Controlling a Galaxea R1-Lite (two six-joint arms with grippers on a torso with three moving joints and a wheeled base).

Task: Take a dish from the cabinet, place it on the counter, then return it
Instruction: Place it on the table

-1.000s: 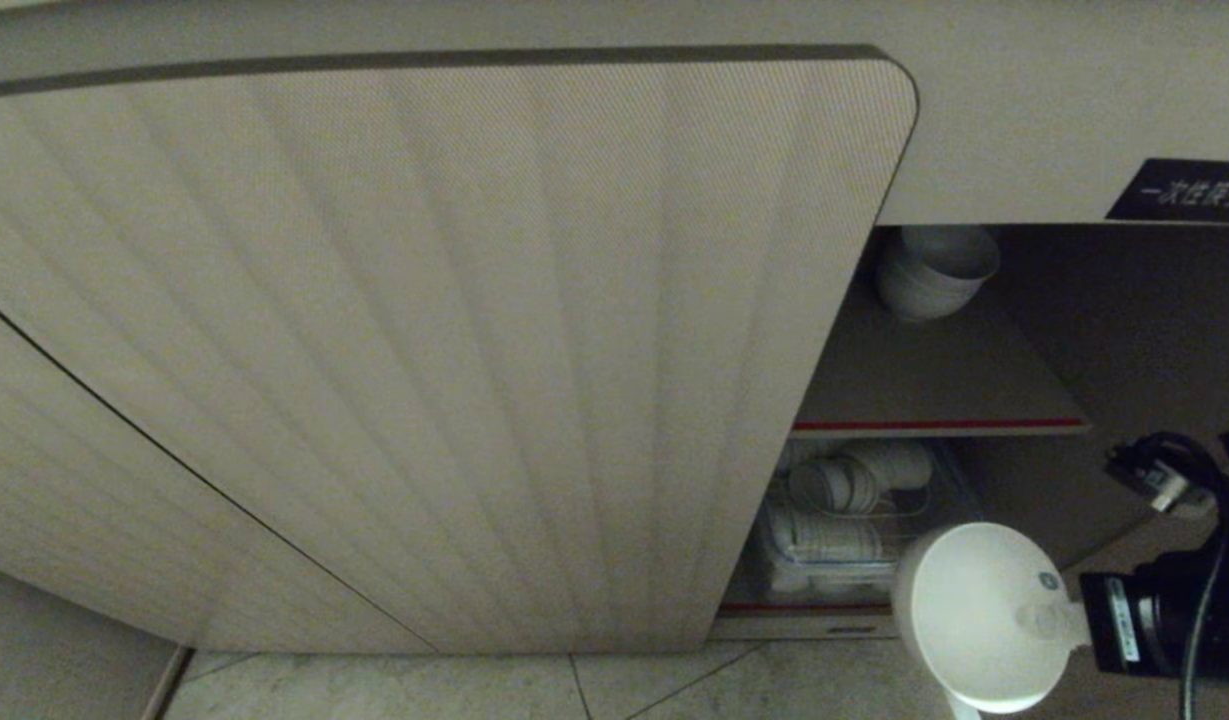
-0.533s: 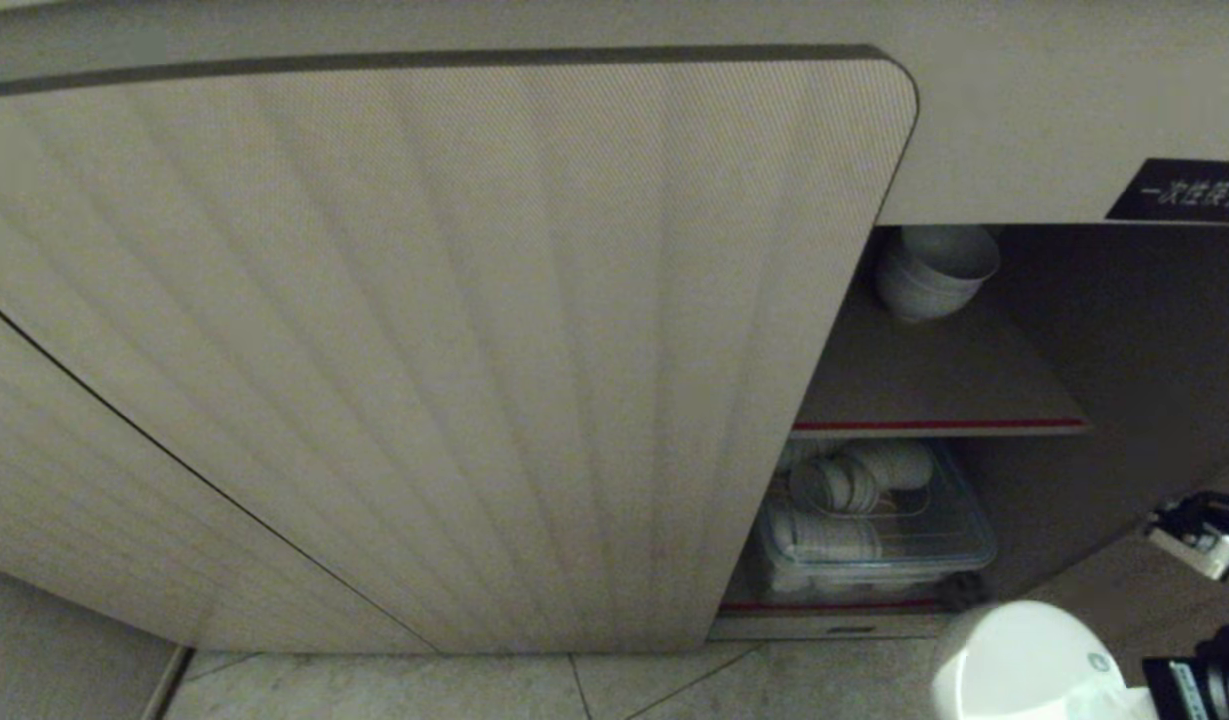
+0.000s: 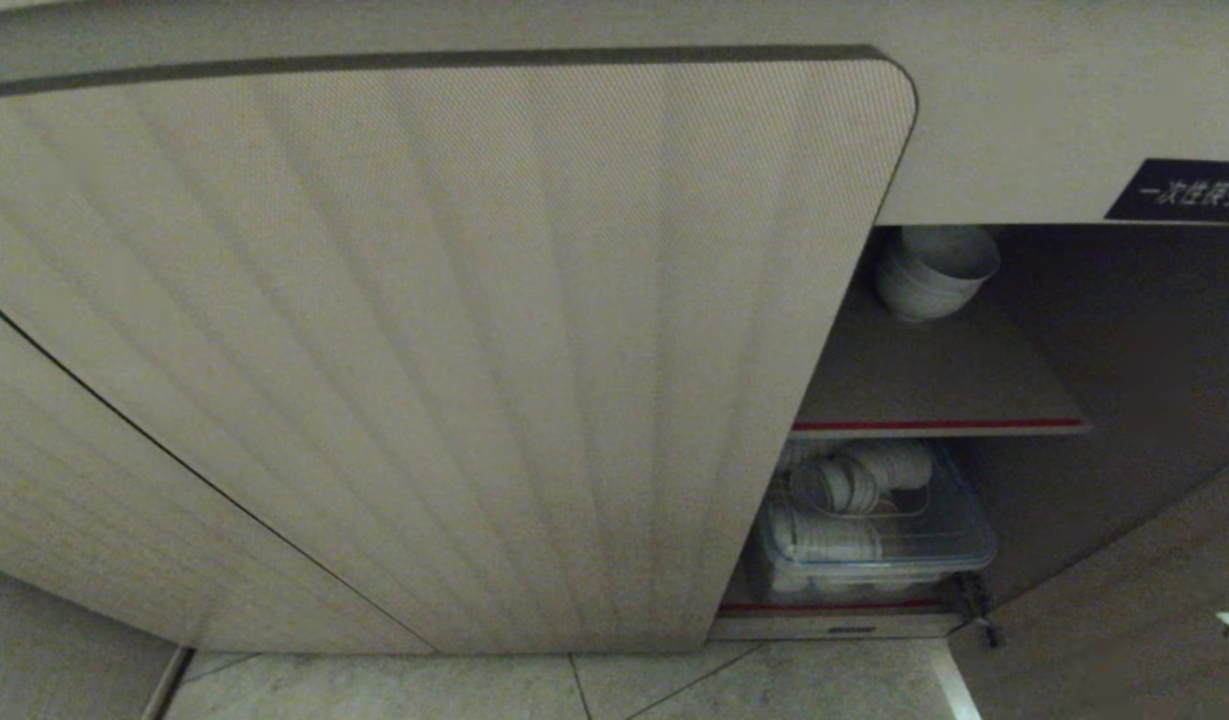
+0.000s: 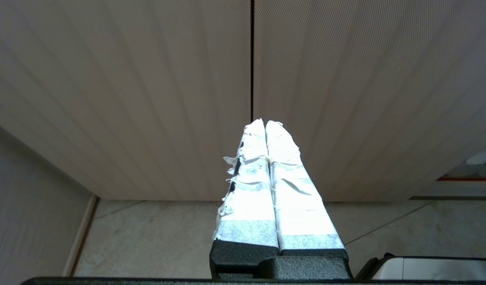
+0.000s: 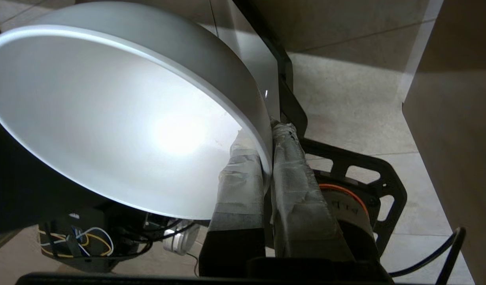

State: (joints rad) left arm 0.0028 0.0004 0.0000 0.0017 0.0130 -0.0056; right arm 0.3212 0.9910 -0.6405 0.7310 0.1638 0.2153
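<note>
My right gripper (image 5: 264, 134) is shut on the rim of the dish (image 5: 108, 118), a plain white bowl, with one taped finger inside the rim and one outside. The bowl hangs tilted above the floor, outside the cabinet (image 3: 424, 350), and neither it nor the gripper shows in the head view. The cabinet's right side stands open, showing its red-edged shelf (image 3: 934, 425). Parked in front of the closed ribbed doors (image 4: 148, 79), my left gripper (image 4: 265, 123) is shut and holds nothing. The counter is out of view.
A stack of white bowls (image 3: 934, 270) sits on the upper shelf. Below it is a clear container (image 3: 874, 530) of white dishes. The open door panel (image 3: 1124, 600) stands at the right, under a black label (image 3: 1184, 190). My base (image 5: 345, 190) lies under the bowl.
The right gripper with the dish has moved down and to the right, out of the head view. The clear container and the door hinge are now uncovered.
</note>
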